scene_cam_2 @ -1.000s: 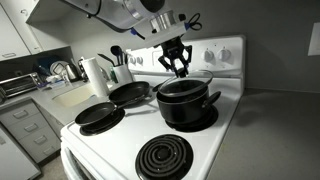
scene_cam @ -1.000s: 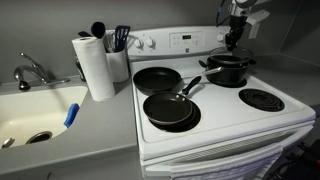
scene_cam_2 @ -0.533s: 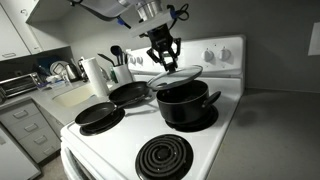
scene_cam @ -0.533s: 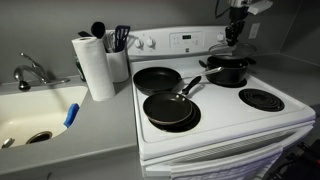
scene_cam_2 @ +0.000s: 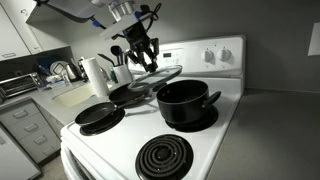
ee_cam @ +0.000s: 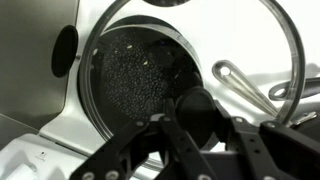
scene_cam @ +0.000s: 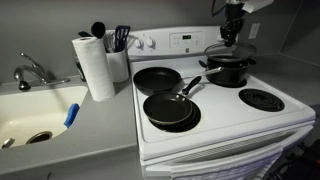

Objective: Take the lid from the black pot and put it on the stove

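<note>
Single arm (scene_cam_2: 100, 10) enters along the upper edge in an exterior view, with the wrist (scene_cam_2: 133, 22) angled downward. End effector (scene_cam_2: 148, 64) points down, its dark fingers drawn together on the centre knob of the lid (scene_cam_2: 160, 78), which hangs tilted beneath it. In the wrist view both fingers (ee_cam: 135, 150) rise from the lower edge and converge on the knob. Grasp appears firm. Joint positions further up the arm are out of frame.

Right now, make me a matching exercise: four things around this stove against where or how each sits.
Things: 1 lid; 2 black pot; 3 paper towel roll; 4 front frying pan.
States: A standing on the counter; B held up by the hand; C front of the stove; D uncovered, back of the stove.
Pairs: 1-B, 2-D, 3-A, 4-C.
</note>
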